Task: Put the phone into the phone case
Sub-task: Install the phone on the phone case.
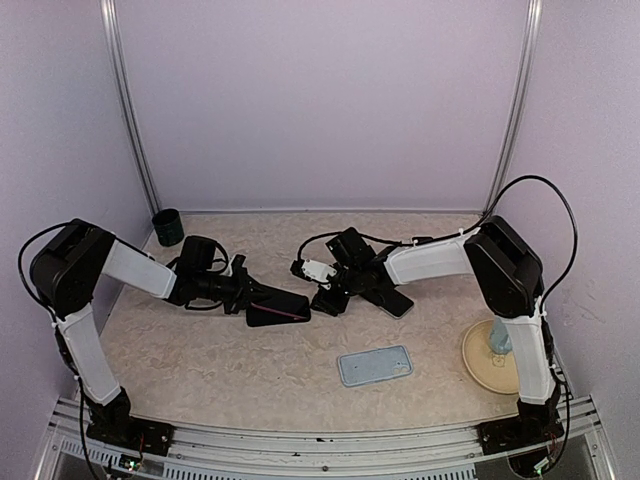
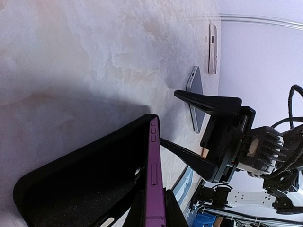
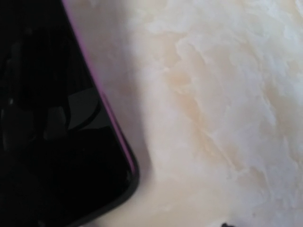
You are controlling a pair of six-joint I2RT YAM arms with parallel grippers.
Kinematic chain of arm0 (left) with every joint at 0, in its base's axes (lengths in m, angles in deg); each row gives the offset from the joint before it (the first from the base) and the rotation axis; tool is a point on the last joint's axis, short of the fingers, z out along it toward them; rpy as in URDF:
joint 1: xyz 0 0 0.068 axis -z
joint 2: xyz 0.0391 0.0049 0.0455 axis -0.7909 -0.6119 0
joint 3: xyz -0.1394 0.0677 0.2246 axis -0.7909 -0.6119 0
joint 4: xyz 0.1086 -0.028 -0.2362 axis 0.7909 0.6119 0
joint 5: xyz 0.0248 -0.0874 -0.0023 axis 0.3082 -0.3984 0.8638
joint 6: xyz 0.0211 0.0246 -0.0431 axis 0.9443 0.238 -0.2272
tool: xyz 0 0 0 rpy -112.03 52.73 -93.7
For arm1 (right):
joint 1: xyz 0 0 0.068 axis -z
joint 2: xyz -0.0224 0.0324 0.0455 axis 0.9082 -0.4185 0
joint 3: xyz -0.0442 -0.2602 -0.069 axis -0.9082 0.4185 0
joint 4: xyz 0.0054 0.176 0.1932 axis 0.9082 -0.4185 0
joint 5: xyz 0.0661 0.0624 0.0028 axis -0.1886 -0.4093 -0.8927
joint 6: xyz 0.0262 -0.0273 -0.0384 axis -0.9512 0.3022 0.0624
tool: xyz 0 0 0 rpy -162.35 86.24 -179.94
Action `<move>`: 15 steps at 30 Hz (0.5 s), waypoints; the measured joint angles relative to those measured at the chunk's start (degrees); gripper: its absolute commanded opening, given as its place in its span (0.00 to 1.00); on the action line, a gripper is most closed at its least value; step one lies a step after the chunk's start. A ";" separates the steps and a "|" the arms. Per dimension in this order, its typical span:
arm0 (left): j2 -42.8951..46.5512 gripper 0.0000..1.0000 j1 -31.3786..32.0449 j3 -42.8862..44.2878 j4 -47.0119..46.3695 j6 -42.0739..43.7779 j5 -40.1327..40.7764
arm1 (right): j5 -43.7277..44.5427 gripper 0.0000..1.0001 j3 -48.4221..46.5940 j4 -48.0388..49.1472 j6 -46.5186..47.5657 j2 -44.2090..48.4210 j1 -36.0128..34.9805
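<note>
Since my left hand [image 1: 244, 293] grips the phone [image 1: 278, 308] lying 9-to-3, my right hand [image 2: 168, 116], released, sits just off its 3 o'clock end.

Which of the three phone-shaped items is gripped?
The black, purple-edged slab, shut in the left gripper; the pale-blue case and grey phone lie free.

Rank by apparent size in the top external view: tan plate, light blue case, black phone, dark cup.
1. tan plate, even with the right arm hiding part of it
2-3. light blue case and black phone: too close to rank, and the phone is partly covered
4. dark cup
</note>
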 measured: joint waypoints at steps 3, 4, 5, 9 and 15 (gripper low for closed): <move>0.26 0.00 0.04 -0.79 -1.05 0.31 0.37 | 0.13 0.68 0.07 -0.02 0.00 0.15 0.02; 0.33 0.00 0.07 -1.01 -1.36 0.37 0.48 | 0.07 0.70 0.28 0.04 0.00 0.28 0.13; 0.42 0.00 0.11 -1.22 -1.68 0.52 0.57 | -0.26 0.71 0.55 0.04 0.02 0.44 0.24; 0.96 0.00 0.44 -2.40 -3.34 1.14 1.11 | -2.86 0.74 1.90 -0.83 0.72 1.55 0.55; 1.70 0.00 0.87 -3.93 -5.09 1.27 1.20 | -7.69 0.75 2.19 -3.80 0.90 2.21 1.84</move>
